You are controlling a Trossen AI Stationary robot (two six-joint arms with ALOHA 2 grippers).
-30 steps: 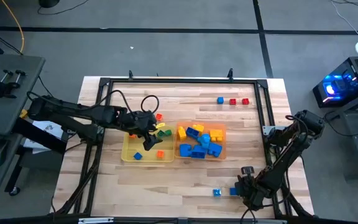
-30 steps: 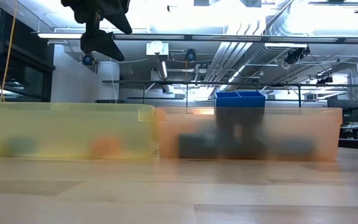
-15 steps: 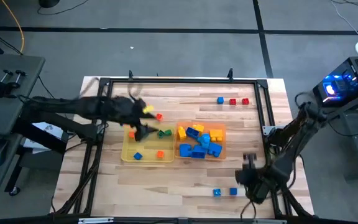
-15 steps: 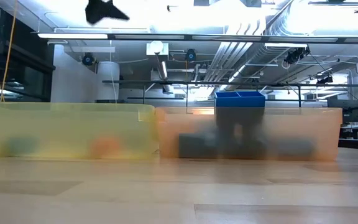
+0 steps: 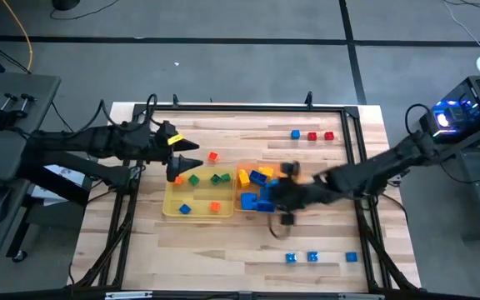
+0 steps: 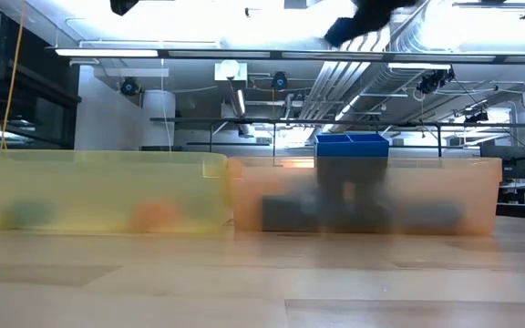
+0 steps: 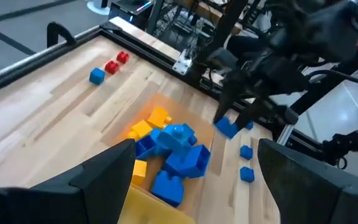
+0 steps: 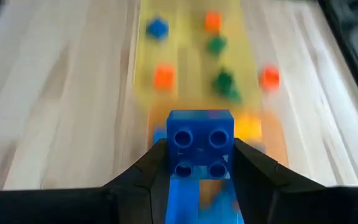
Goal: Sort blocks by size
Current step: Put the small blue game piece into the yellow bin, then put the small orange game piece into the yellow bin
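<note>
Right wrist view: right hand [image 8: 201, 163] pinching a blue block [image 8: 201, 144], best released low, squarely over the yellow tray [image 5: 299, 182]; left hand [image 5: 183, 158] spread.

My right gripper [image 8: 199, 163] is dark, black fingers, w/ a bright blue block [image 8: 200, 144] between them. Left gripper [image 5: 177, 158] also black, w/ a yellow patch on it. Yellow tray [image 5: 173, 208] is see-thru yellow w/ tiny green, orange & blue blocks in it. Orange tray [image 5: 298, 177] is see-thru orange, mostly blue blocks plus a few yellow. Table [image 5: 248, 242] is pale wood, plank stripes, black frame. On it: 1 blue & 2 red blocks at the far side, 3 blue at the near edge.
</note>
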